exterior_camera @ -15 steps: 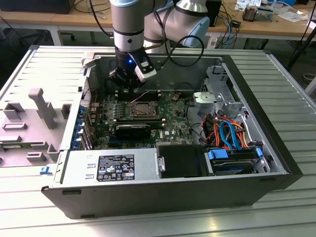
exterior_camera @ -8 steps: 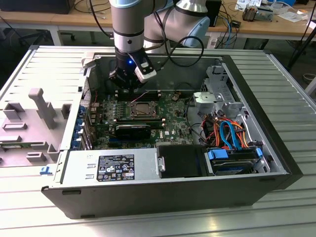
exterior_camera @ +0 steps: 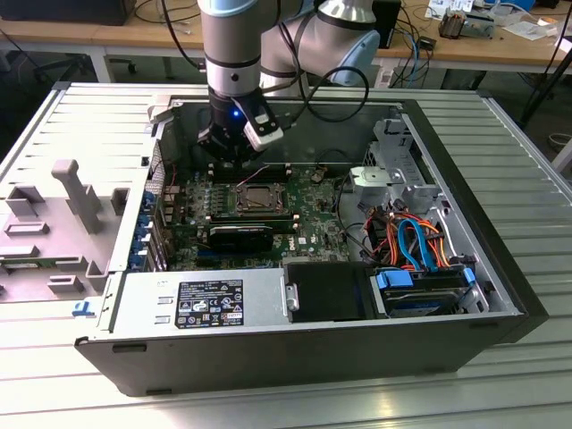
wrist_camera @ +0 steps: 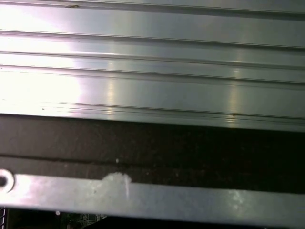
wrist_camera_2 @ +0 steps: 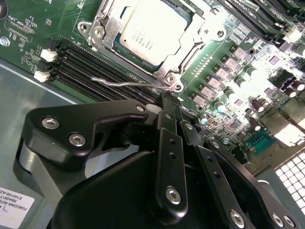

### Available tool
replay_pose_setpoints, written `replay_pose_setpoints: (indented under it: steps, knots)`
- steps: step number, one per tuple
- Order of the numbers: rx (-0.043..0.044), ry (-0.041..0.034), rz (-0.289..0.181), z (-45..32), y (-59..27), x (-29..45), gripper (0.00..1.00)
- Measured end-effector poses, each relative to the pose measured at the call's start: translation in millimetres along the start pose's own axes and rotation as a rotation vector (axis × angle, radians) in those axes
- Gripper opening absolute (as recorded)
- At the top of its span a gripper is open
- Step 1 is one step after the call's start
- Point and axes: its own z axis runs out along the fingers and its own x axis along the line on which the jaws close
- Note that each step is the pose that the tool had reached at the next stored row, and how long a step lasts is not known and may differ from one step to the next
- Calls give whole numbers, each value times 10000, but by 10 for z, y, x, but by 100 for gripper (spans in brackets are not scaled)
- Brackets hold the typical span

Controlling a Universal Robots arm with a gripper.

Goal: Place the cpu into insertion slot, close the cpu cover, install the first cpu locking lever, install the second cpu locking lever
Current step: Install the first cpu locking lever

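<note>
Setting: an open computer case (exterior_camera: 500, 268) lay on its side on a ribbed metal table (exterior_camera: 80, 116), with the green motherboard (exterior_camera: 313, 228) facing up inside it
Arm: the robot arm (exterior_camera: 234, 54) reached down into the case from the far side, its wrist over the far edge of the board
Gripper: in the second wrist view the gripper (wrist_camera_2: 167, 102) pointed down at the near corner of the socket, its two black fingers (wrist_camera_2: 170, 143) pressed together into one narrow tip; the jaws looked closed, with nothing between them
Gripper contact: the tip stood right at the thin wire locking lever (wrist_camera_2: 128, 84), just beside the socket's corner screw; whether it actually touched the wire could not be told
Cpu: the cpu (wrist_camera_2: 150, 31) sat flat in the insertion slot (exterior_camera: 257, 198), silver-grey top up
Cpu cover: the cpu cover (wrist_camera_2: 188, 40) lay down around the chip, its window framing the metal top
Lever: the wire angled away from the socket's edge, out over the long black memory slots (wrist_camera_2: 90, 71), its bent end away from the gripper
Elsewhere in case: a black expansion card (exterior_camera: 241, 238) lay nearer the camera than the socket, a power supply (exterior_camera: 201, 304) sat along the near wall, and orange and blue cables (exterior_camera: 411, 237) bunched at the exterior view's right
First wrist view: ribbed metal surface (wrist_camera: 152, 71) above a dark case edge (wrist_camera: 152, 143)
</note>
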Motion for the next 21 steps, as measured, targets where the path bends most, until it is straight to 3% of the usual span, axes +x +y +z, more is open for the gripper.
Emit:
replay_pose_setpoints:
  steps: [21]
  knots:
    - [11,1,-4,57,-1,-8,11]
